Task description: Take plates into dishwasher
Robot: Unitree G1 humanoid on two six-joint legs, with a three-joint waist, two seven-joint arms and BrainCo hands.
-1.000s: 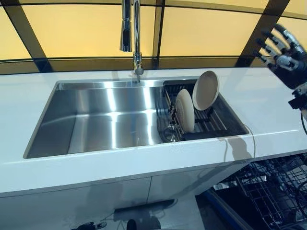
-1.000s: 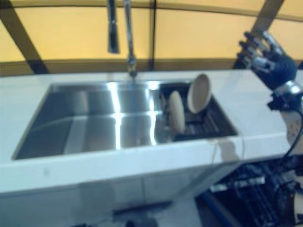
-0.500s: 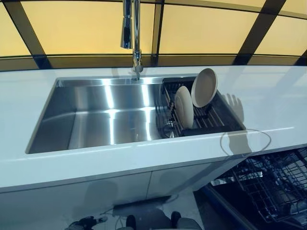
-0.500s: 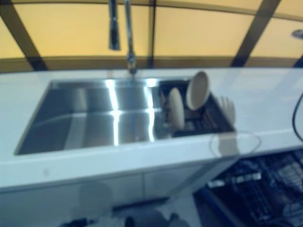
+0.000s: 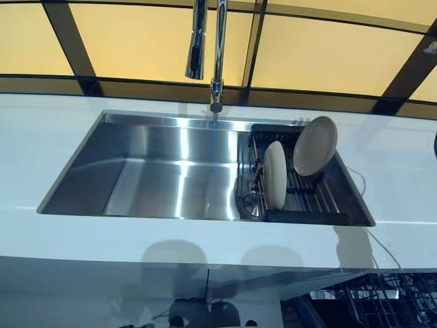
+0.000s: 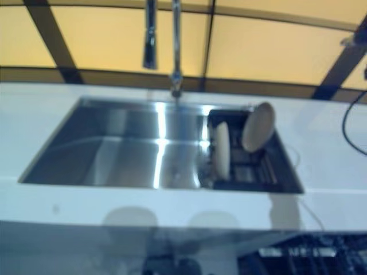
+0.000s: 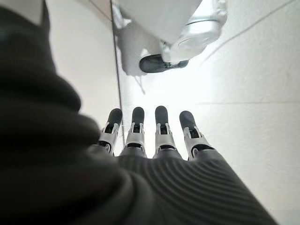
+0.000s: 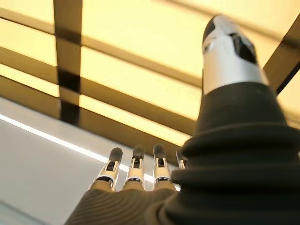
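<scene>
Two beige plates stand on edge in a black dish rack (image 5: 328, 199) at the right end of the steel sink (image 5: 157, 171). The front plate (image 5: 275, 175) is upright and the back plate (image 5: 315, 145) leans to the right. My left hand (image 7: 161, 136) shows clearly only in the left wrist view, hanging over the floor with straight fingers, empty. My right hand (image 8: 136, 173) shows clearly only in the right wrist view, raised before the yellow window with straight fingers, empty. Neither hand is near the plates.
A tall faucet (image 5: 217, 55) stands behind the sink. White counter (image 5: 54, 130) surrounds the sink. The open dishwasher's wire rack (image 5: 392, 301) shows at the lower right, below the counter edge. Yellow window panels with dark frames (image 5: 136, 41) run along the back.
My right hand, raised at the upper right a second ago, has almost left the eye views. The camera has shifted, so the sink sits further right. The plates have not moved in the rack.
</scene>
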